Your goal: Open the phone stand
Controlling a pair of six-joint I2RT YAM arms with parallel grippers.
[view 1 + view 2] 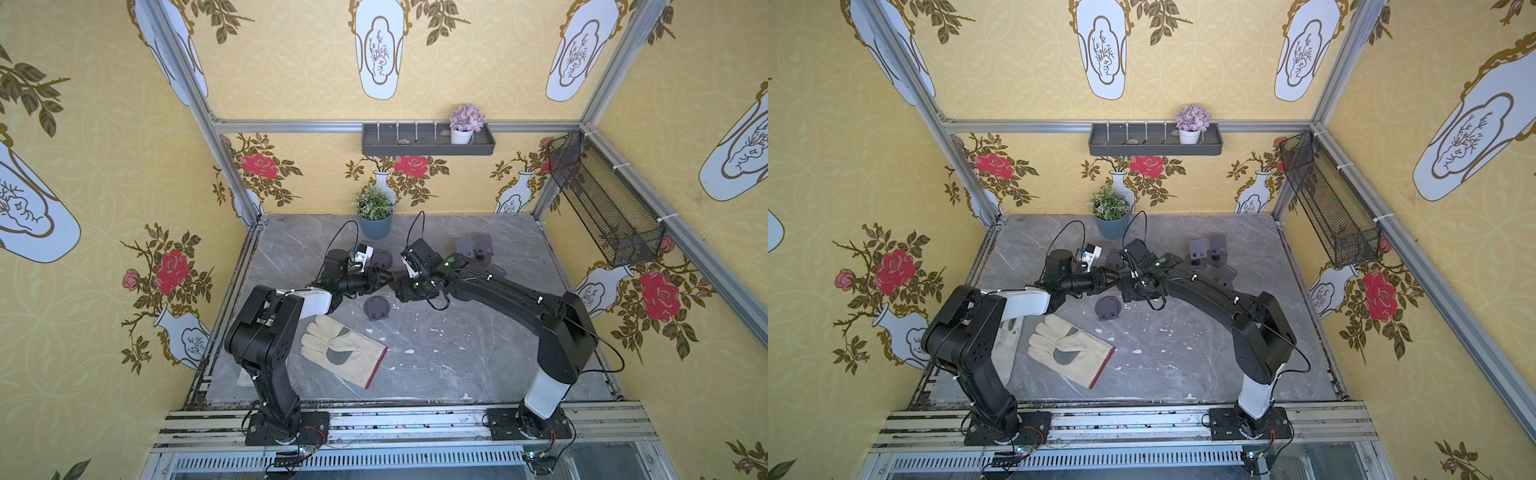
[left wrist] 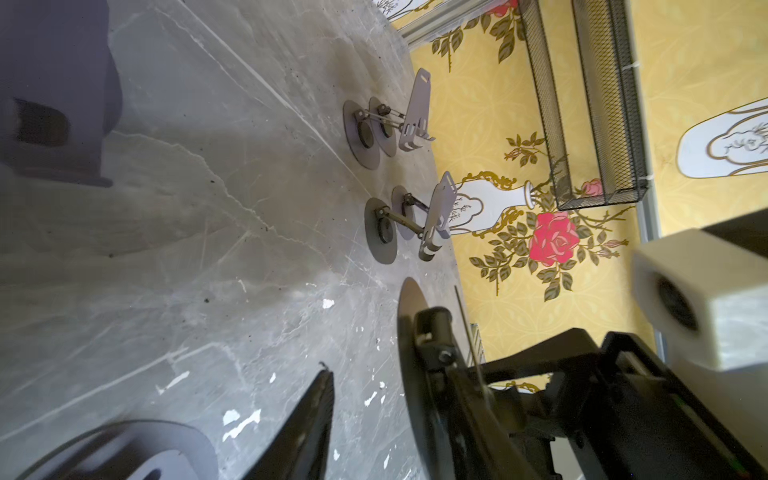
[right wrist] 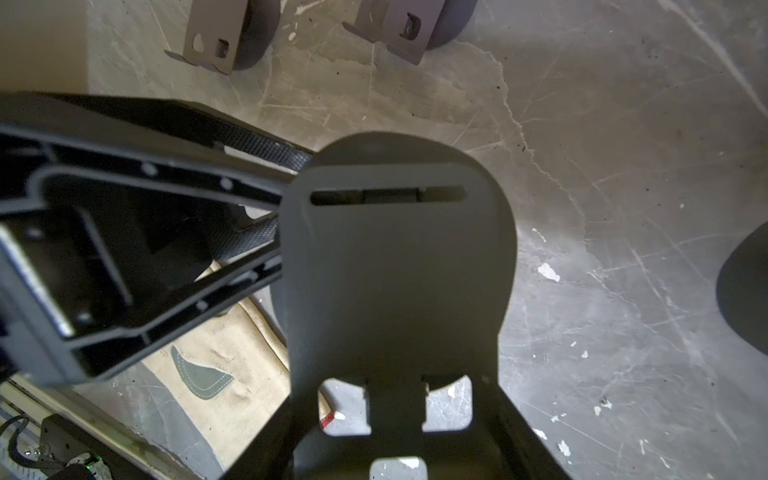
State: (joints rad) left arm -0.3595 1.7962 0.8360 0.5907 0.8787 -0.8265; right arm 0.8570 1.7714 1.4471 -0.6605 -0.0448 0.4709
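Surrounding the phone stand (image 3: 395, 270): glove (image 1: 340, 351), 2 opened stands (image 2: 417, 109).

A work glove (image 1: 343, 351) lies on the marble table (image 1: 457, 353); a potted plant (image 1: 374, 216) stands behind.

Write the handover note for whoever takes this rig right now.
Right end effector: shut on the folded phone stand, mid-table.
Left end effector: open, fingers straddling the stand's edge, not yet clamped.
Done: stand gripped by one arm.
Left: clamp, unfold it, set it down.
A spare folded stand lies nearby on the table.
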